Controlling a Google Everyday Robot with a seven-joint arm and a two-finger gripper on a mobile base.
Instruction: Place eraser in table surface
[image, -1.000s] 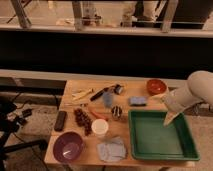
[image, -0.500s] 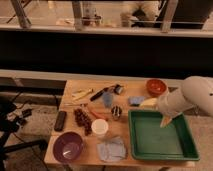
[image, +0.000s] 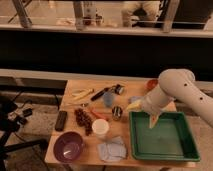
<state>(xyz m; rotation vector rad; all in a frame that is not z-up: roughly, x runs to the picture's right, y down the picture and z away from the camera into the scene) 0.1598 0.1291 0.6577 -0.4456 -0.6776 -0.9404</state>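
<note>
Far left, the flat black rectangular eraser (image: 61, 120) lies on the light tan wooden table surface (image: 136, 89) near its left edge, nothing gripping it. Just below it sits the round purple bowl (image: 68, 146). Moving right, a dark red clustered heap (image: 83, 120), then a white cup (image: 100, 128) with a crumpled blue-grey cloth (image: 112, 149) in front. Further right, the green plastic tray (image: 185, 145). The gripper (image: 153, 120) points down over the tray's far left corner, well apart from the eraser; its jaws are apart.
</note>
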